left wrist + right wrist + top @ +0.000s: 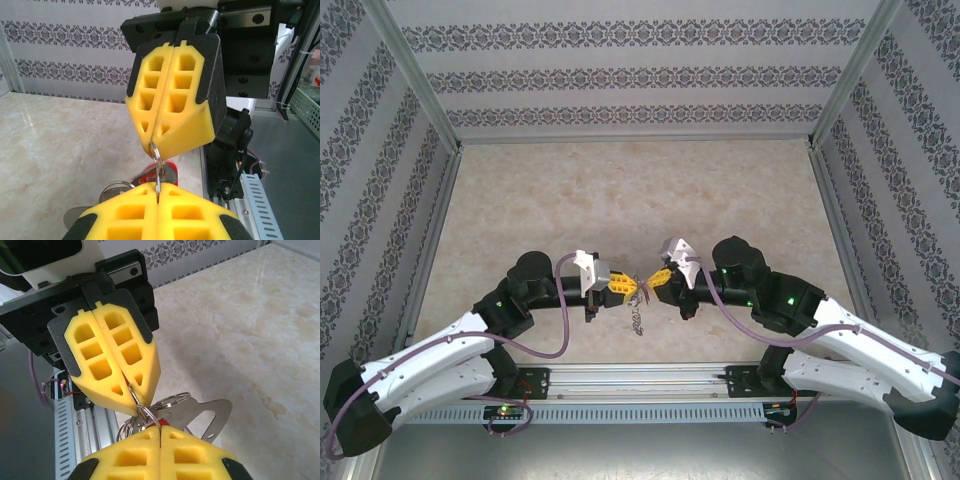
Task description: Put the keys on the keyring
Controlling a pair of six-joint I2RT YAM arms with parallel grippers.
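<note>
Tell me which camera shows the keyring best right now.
Right wrist: the keyring shows its loop partly open to the lens, pinched between the left gripper and the right gripper. Left wrist shows the keyring edge-on, a thin sliver. In top external the keyring is a tiny speck where the fingertips meet.

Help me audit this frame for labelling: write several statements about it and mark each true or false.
1. The left gripper and the right gripper are both shut on one metal ring. True.
2. The two grippers are far apart. False: they meet tip to tip, with the ring between them.
3. A red part sits just behind the ring. True.
4. The left gripper clamps the flat silver piece. False: no fingers close on it; it sticks out beside the right gripper's tips.
</note>
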